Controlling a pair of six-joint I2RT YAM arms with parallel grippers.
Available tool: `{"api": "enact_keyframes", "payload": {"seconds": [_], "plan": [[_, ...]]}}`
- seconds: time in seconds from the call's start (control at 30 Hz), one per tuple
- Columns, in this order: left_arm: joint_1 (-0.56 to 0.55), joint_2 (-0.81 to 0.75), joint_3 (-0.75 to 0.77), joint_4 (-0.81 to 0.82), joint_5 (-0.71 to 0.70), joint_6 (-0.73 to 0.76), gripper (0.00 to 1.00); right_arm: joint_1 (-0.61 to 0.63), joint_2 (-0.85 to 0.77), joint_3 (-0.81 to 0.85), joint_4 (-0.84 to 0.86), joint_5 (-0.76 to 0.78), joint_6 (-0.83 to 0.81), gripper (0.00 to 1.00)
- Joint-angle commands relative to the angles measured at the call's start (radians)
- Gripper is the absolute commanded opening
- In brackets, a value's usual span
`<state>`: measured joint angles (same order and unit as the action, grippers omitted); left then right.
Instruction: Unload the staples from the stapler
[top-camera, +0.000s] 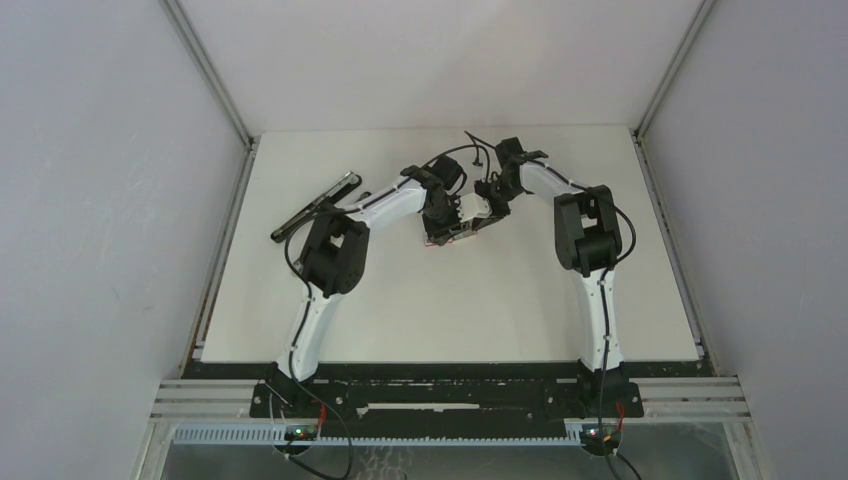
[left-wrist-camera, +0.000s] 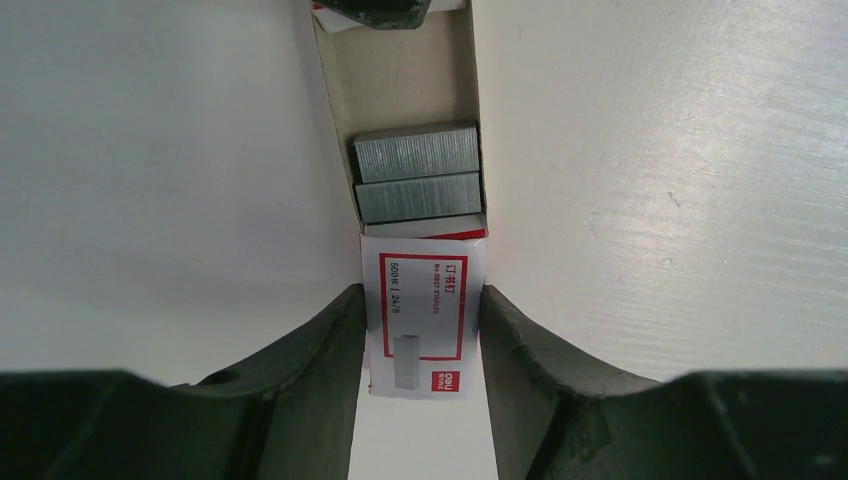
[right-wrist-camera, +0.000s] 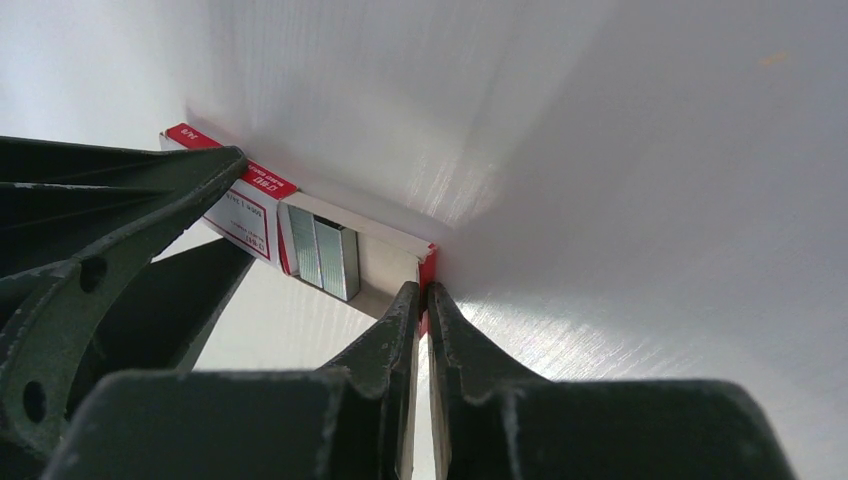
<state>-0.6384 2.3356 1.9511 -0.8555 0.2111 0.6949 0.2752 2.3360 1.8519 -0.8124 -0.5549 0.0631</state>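
Near the middle of the table (top-camera: 450, 320), both arms meet over a staple box (top-camera: 447, 238). The left gripper (left-wrist-camera: 420, 296) clamps the red-and-white sleeve (left-wrist-camera: 420, 330) by its two long sides. The tray (left-wrist-camera: 400, 80) sticks partway out of the sleeve. The staples (left-wrist-camera: 417, 172) lie in it as two grey blocks side by side, right at the sleeve's mouth. At the tray's far end, the right gripper (right-wrist-camera: 422, 292) is pinched tight on the red end flap (right-wrist-camera: 428, 262). Farther back and to the left, the stapler (top-camera: 315, 205) lies swung open, well apart from the box.
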Motion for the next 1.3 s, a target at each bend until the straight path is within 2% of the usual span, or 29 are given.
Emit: {"api": "enact_keyframes", "payload": {"seconds": [0.0,0.57,1.27], "plan": [[-0.006,0.011,0.009,0.001,-0.01,-0.013,0.5,0.003,-0.036,-0.019,0.021,-0.027,0.003,0.06],[-0.006,0.012,0.012,0.001,-0.007,-0.021,0.48,0.005,-0.041,-0.051,0.08,0.021,0.109,0.06],[-0.006,0.008,0.006,-0.008,-0.001,-0.007,0.49,-0.034,-0.041,-0.053,0.091,0.052,0.123,0.05]]}}
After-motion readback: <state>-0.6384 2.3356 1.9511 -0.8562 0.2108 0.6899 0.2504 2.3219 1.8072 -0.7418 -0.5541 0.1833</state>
